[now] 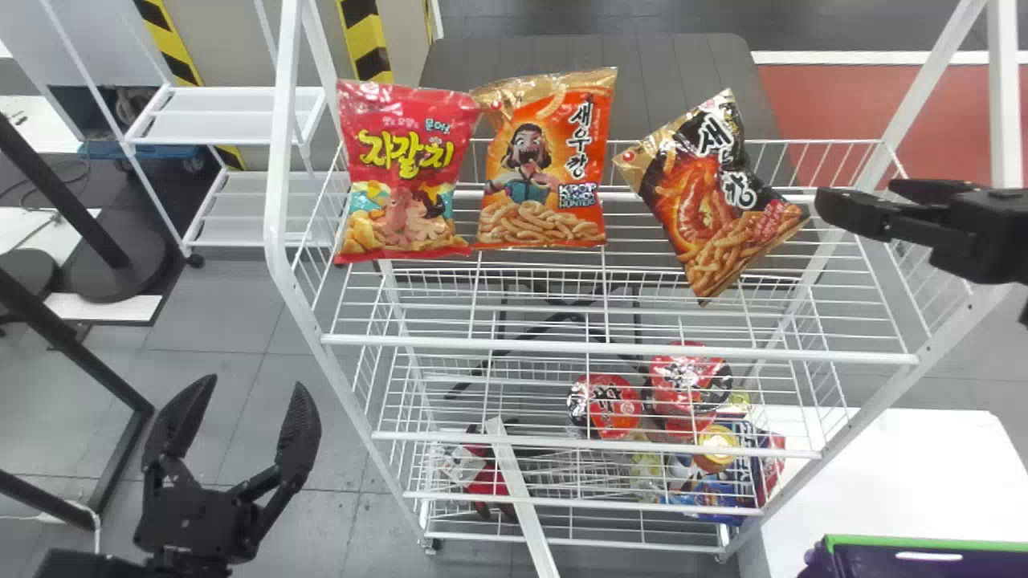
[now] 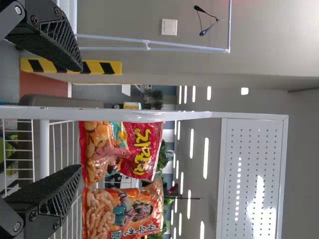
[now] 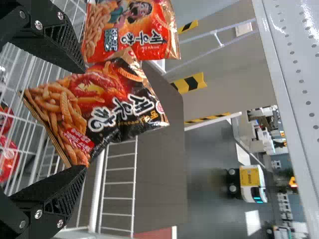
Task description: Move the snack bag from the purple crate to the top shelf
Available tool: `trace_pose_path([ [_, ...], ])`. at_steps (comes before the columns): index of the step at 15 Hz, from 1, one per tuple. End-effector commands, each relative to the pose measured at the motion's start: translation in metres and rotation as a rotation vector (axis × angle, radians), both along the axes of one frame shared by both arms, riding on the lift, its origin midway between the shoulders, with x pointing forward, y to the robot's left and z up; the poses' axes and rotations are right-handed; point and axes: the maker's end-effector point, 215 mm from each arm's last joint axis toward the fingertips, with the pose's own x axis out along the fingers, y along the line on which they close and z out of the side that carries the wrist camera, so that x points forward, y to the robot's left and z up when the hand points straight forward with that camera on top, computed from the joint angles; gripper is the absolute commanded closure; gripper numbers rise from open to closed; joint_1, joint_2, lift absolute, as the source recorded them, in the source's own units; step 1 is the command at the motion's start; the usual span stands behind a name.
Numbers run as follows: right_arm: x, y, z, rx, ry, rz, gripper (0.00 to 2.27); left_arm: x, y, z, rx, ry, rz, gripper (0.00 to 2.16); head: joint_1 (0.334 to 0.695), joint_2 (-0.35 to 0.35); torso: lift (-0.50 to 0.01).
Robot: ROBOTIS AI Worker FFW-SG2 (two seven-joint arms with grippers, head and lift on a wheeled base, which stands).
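Observation:
My right gripper (image 1: 855, 195) stands open at the rack's right side, just right of the black snack bag (image 1: 711, 201). That bag leans at a tilt in the top shelf (image 1: 618, 350), right of an orange bag (image 1: 548, 168) and a red one (image 1: 405, 177). In the right wrist view, the black bag (image 3: 94, 107) lies beyond the open right gripper (image 3: 85, 119), whose fingers are wide apart. My left gripper (image 1: 255, 382) is parked open at the lower left, empty; the left wrist view shows the left gripper (image 2: 81, 118) near the rack's post. The purple crate (image 1: 923, 543) shows its green rim at bottom right.
Lower shelves hold red cups (image 1: 606, 405) and other packs. White rack posts (image 1: 281, 160) stand on both sides. A white table (image 1: 899, 457) is at the right, and a perforated white panel (image 2: 251, 174) is above the top shelf.

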Motion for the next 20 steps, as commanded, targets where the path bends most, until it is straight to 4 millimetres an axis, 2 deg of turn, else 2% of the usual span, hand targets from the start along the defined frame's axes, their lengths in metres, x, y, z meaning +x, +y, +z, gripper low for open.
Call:
trace_pose_path([
  [1, 0.002, 0.013, -0.014, -0.09, 0.009, 0.005, 0.16, -0.001, -0.003, 0.0, 0.002, -0.002, 0.001, 0.13, 0.695, 0.043, 0.0],
  [3, 0.007, 0.02, -0.022, -0.186, 0.011, 0.006, 0.16, -0.001, -0.004, -0.002, 0.0, 0.002, 0.003, 0.13, 0.695, 0.052, 0.0],
  [6, 0.018, 0.012, -0.028, -0.366, -0.015, -0.032, 0.1, -0.001, -0.002, -0.003, 0.001, 0.004, 0.006, 0.13, 0.695, 0.064, 0.0],
  [7, 0.024, 0.015, -0.025, -0.37, -0.047, -0.021, 0.07, 0.0, -0.002, -0.003, 0.0, 0.003, 0.007, 0.13, 0.695, 0.064, 0.0],
  [10, 0.029, 0.013, -0.043, -0.38, -0.01, -0.026, 0.04, 0.001, -0.001, -0.004, 0.001, 0.005, 0.009, 0.13, 0.695, 0.058, 0.0],
  [13, 0.034, 0.022, -0.075, -0.367, 0.074, 0.014, 0.03, 0.003, -0.002, -0.005, 0.002, 0.008, 0.008, 0.13, 0.695, 0.062, 0.0],
  [15, 0.04, 0.026, -0.086, -0.338, 0.128, 0.049, 0.03, 0.003, -0.001, -0.005, 0.002, 0.01, 0.008, 0.13, 0.695, 0.069, 0.0],
  [20, 0.056, 0.035, -0.085, -0.342, 0.132, 0.104, 0.04, 0.002, 0.002, -0.007, 0.003, 0.013, 0.015, 0.13, 0.695, 0.082, 0.0],
])
